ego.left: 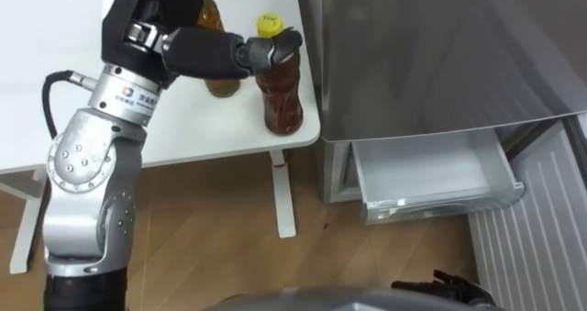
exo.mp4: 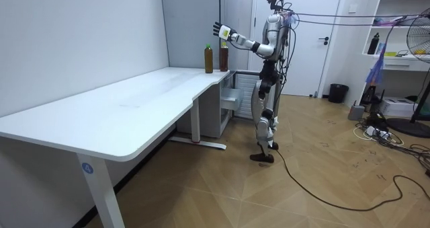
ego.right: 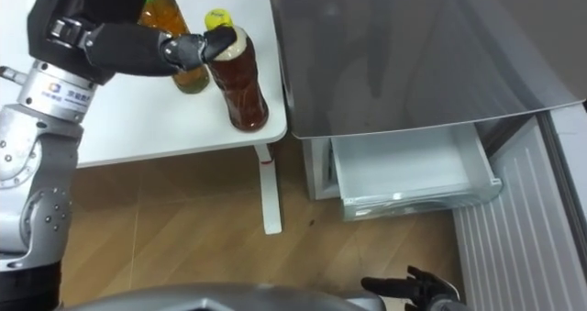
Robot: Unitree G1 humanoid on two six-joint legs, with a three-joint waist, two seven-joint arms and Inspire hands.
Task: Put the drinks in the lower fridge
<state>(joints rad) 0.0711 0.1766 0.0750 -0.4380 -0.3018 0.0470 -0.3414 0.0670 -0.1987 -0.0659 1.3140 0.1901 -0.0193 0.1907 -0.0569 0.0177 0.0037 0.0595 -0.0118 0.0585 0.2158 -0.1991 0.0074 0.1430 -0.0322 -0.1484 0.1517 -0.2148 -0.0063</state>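
Note:
Two drinks stand at the corner of the white table [ego.left: 229, 132]. Nearest the fridge is a dark brown bottle [ego.left: 282, 95] with a yellow cap; an amber bottle [ego.left: 220, 80] stands just behind it to the left. My left hand [ego.left: 215, 52] reaches across in front of the amber bottle, its straight thumb in front of the brown bottle's neck, not curled round it. The fridge's lower drawer [ego.left: 431, 169] is pulled out and holds nothing. My right hand [ego.left: 440, 283] hangs low at the bottom edge, fingers relaxed. In the room view I stand at the table's far end by the bottles [exo.mp4: 224, 56].
The grey fridge body [ego.left: 440, 54] rises right beside the table corner. A white ribbed panel [ego.left: 541, 228] lies at the lower right next to the drawer. Wooden floor and the table's leg [ego.left: 282, 196] are below the corner.

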